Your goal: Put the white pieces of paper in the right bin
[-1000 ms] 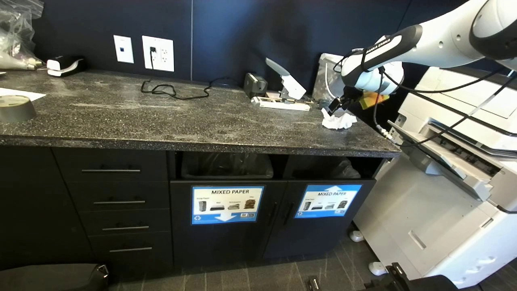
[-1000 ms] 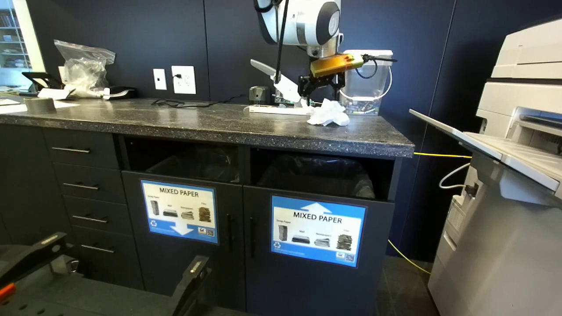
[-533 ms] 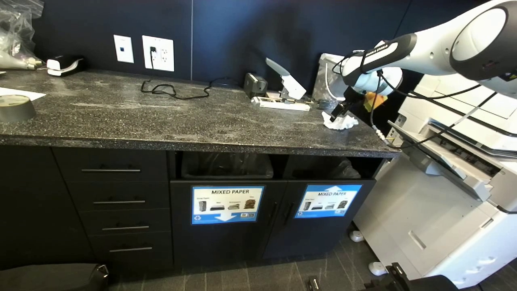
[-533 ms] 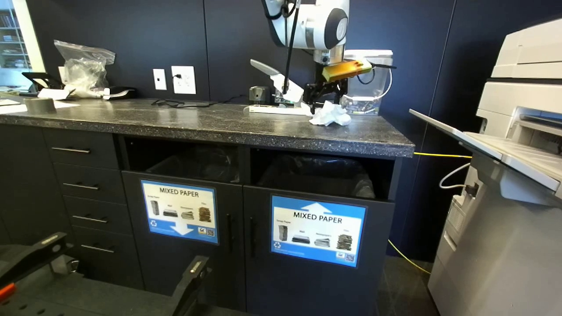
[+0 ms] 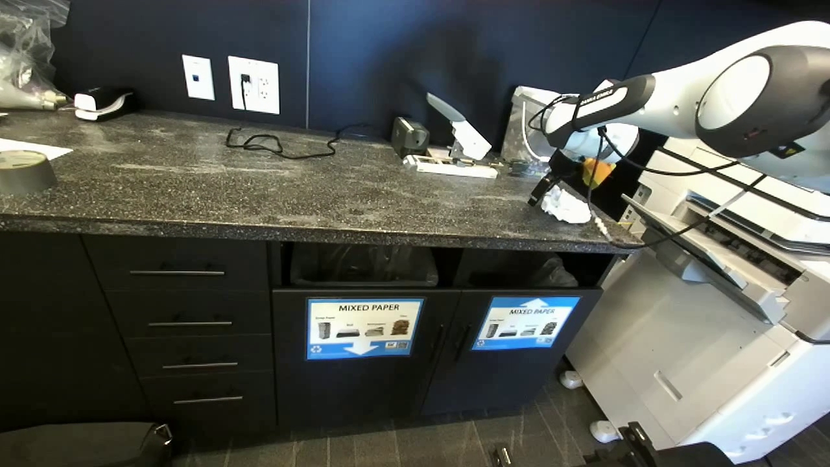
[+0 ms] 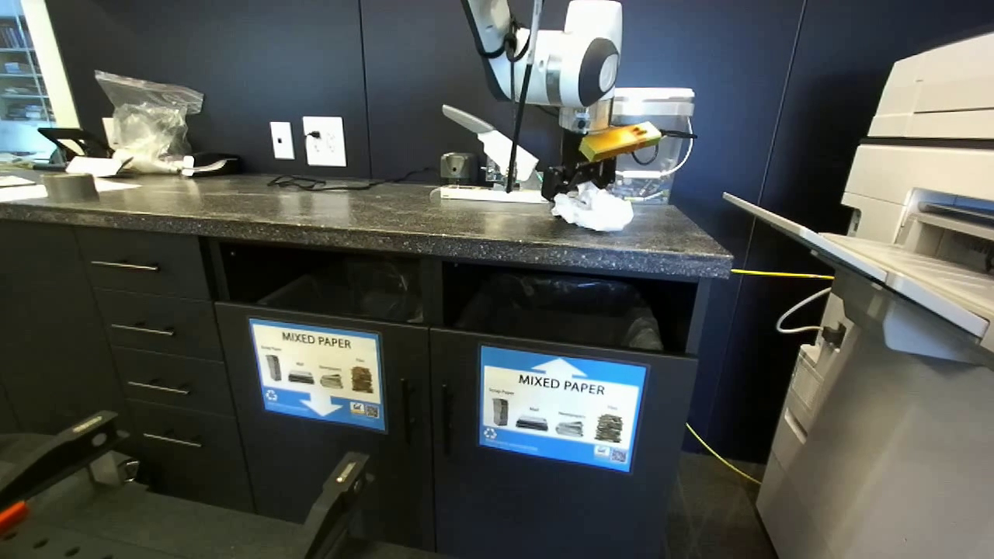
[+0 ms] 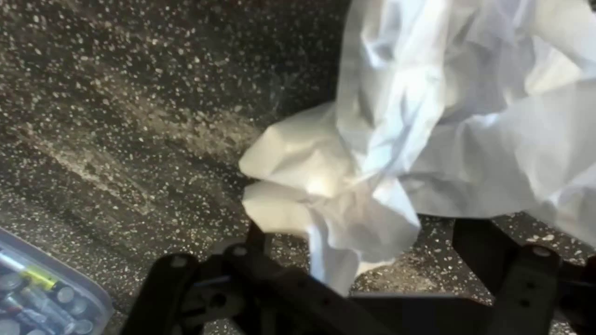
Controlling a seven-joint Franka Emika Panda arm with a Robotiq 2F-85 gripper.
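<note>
In both exterior views we see the crumpled white paper [image 6: 596,211] lying on the dark speckled countertop [image 6: 349,211], near its right end; whether it is one piece or several we cannot tell. The Robotiq gripper [image 7: 365,235] is low over it, tilted and unclenched: in the wrist view its jaws stand wide apart, with a fold of the paper between them. We cannot tell whether either finger touches it.

Below the countertop we find the right bin [image 6: 543,322], plastic-lined, above a blue-and-white MIXED PAPER sign [image 6: 562,411] with its arrow pointing up. The left bin [image 6: 342,299] sits beside it, above a paler sign [image 6: 318,373] with its arrow pointing down. Behind the gripper we make out a clear bucket [image 6: 658,110] holding small items, and left of the bucket a white desk tool [image 5: 472,143] with a raised grey lever. A large copier [image 5: 648,363] stands just beyond the countertop's right end.
</note>
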